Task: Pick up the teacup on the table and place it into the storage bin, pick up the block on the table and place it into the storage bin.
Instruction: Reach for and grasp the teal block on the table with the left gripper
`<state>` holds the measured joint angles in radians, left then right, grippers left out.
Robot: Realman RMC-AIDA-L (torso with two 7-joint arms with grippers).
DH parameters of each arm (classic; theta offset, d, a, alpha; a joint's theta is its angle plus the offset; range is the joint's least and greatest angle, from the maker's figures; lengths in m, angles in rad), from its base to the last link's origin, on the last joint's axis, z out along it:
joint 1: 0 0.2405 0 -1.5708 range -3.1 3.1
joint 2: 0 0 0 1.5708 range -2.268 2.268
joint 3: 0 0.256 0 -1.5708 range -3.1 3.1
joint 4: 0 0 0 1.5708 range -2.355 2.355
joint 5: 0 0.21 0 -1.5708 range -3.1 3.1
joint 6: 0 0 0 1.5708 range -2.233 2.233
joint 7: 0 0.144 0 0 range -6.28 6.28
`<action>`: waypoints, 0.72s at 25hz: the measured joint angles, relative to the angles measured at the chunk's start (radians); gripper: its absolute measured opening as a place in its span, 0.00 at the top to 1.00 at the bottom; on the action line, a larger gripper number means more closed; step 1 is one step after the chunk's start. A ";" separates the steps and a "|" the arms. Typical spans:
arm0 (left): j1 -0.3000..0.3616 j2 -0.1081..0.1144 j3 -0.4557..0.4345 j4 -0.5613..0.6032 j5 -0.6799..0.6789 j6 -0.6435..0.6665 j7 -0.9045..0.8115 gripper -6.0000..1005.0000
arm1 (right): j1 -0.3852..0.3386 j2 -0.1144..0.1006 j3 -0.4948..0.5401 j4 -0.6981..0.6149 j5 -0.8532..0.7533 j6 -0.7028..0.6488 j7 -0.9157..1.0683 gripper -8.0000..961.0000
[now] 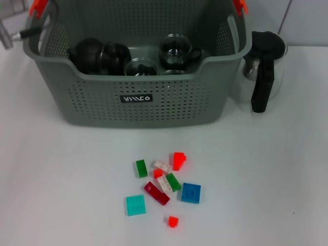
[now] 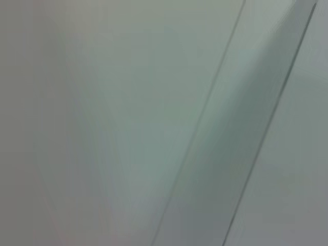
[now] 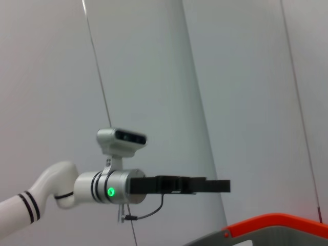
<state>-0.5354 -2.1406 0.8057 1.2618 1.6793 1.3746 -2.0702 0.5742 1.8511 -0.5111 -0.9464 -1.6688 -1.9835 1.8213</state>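
Storage bin [image 1: 138, 97] at table's [image 1: 61, 195] far side, top rim cut off; teacups [image 1: 177, 51] inside, seen over the dipped front rim. Blocks [image 1: 163, 187] scattered just before it. Left gripper [image 3: 215, 185] seen only from right wrist, fingers open, raised. Right gripper unseen.

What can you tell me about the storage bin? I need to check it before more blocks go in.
The storage bin is a large grey-green plastic basket with perforated walls, a dipped front rim, orange-red handle clips at its top corners and a small black label on its front. It stands upright on the white table, behind the scattered blocks. Inside lie a dark teapot and glass teacups. A glass pitcher stands close at its right.
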 joint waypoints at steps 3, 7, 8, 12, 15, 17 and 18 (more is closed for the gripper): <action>0.018 -0.009 -0.004 -0.025 -0.034 0.052 0.064 0.12 | -0.012 0.011 0.011 0.001 0.002 0.004 -0.020 0.06; 0.038 -0.030 0.003 -0.053 -0.054 0.083 0.119 0.12 | -0.024 0.042 0.042 -0.002 0.000 0.014 -0.052 0.06; 0.041 -0.032 0.008 -0.066 -0.058 0.081 0.131 0.12 | -0.024 0.048 0.050 0.000 0.000 0.016 -0.056 0.06; 0.026 -0.028 0.021 -0.163 -0.072 0.082 0.205 0.12 | -0.025 0.063 0.068 0.032 -0.001 0.041 -0.089 0.06; 0.004 -0.025 0.021 -0.227 -0.097 0.091 0.282 0.12 | -0.024 0.076 0.063 0.047 -0.003 0.066 -0.115 0.07; -0.007 -0.022 0.022 -0.247 -0.103 0.102 0.304 0.12 | -0.022 0.089 0.057 0.049 -0.008 0.071 -0.128 0.07; -0.011 -0.020 0.025 -0.254 -0.103 0.111 0.310 0.12 | -0.020 0.093 0.056 0.048 -0.012 0.071 -0.130 0.07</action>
<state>-0.5464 -2.1608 0.8304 1.0082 1.5765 1.4854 -1.7602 0.5540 1.9446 -0.4552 -0.8984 -1.6812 -1.9125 1.6911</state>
